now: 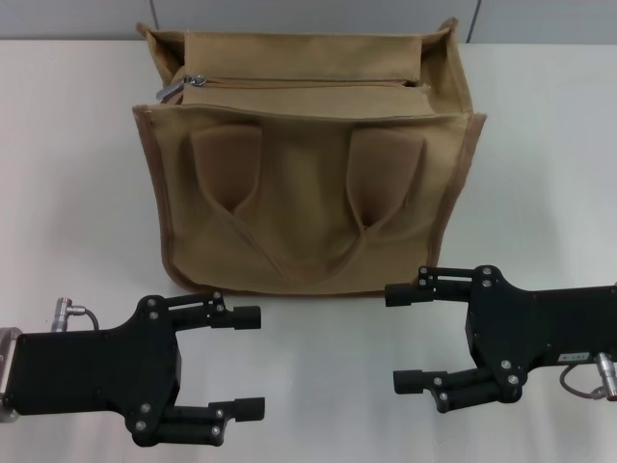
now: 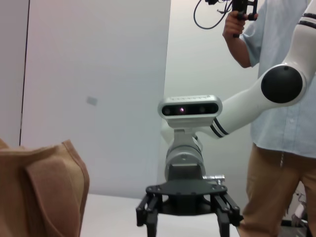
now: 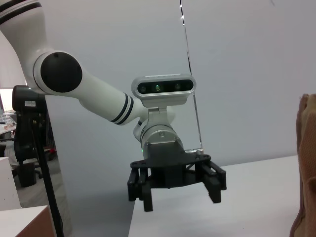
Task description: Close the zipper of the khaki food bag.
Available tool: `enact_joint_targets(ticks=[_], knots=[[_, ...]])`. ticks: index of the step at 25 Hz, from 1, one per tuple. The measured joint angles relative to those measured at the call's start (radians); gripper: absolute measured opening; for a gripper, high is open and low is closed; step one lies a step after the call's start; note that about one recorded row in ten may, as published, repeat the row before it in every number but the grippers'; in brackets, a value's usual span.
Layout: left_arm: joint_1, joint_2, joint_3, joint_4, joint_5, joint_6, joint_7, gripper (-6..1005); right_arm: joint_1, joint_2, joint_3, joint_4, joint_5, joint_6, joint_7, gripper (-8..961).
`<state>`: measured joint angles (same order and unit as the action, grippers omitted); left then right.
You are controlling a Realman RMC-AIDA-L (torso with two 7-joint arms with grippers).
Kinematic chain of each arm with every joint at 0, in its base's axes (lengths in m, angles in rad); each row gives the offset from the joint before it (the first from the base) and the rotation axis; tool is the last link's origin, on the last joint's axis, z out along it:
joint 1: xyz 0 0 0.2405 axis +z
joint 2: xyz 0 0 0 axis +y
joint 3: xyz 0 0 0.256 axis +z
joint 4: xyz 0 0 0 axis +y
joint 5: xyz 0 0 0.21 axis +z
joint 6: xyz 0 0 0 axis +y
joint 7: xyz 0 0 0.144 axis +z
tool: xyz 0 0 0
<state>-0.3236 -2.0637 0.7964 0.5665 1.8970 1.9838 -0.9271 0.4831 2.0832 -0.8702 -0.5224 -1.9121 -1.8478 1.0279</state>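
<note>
The khaki food bag (image 1: 308, 193) stands upright on the white table, its two handles hanging down the near face. Its zipper (image 1: 308, 84) runs across the top as a thin line, and the silver pull tab (image 1: 193, 81) sits at the bag's left end. My left gripper (image 1: 253, 362) is open in front of the bag's lower left, fingers pointing right and holding nothing. My right gripper (image 1: 393, 338) is open at the bag's lower right, fingers pointing left and empty. Each wrist view shows the other arm's gripper: the right gripper (image 2: 186, 219) and the left gripper (image 3: 177, 192).
The white table (image 1: 67, 193) spreads to both sides of the bag. A corner of the bag (image 2: 49, 187) shows in the left wrist view and its edge (image 3: 307, 168) in the right wrist view. A person (image 2: 281, 123) stands behind the right arm.
</note>
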Motion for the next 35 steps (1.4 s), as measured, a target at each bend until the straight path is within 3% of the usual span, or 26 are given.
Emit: enact_joint_targets(ticks=[11,16,21,23,27,28,35], knots=[[0.006,-0.001,-0.014,0.000,0.031,-0.009,0.007,769,0.017,0.003,-0.002,0.007,0.002,0.014,-0.005,810],[0.017,-0.005,-0.167,-0.054,0.020,-0.027,0.083,769,0.018,0.005,0.004,0.048,0.029,0.015,-0.036,810],[0.030,-0.005,-0.426,-0.159,0.016,-0.048,0.230,769,0.019,0.005,0.003,0.106,0.070,0.015,-0.104,810],[0.032,-0.005,-0.573,-0.204,0.012,-0.091,0.277,769,0.025,0.005,0.007,0.146,0.072,0.015,-0.132,810],[0.018,-0.005,-0.654,-0.223,0.006,-0.190,0.292,768,0.029,0.004,0.008,0.191,0.086,0.016,-0.174,810],[-0.007,-0.005,-0.662,-0.228,0.005,-0.278,0.292,768,0.028,0.004,0.009,0.214,0.094,0.016,-0.201,810],[-0.102,-0.007,-0.660,-0.252,0.007,-0.515,0.315,768,0.023,0.004,0.010,0.252,0.096,0.023,-0.229,810]])
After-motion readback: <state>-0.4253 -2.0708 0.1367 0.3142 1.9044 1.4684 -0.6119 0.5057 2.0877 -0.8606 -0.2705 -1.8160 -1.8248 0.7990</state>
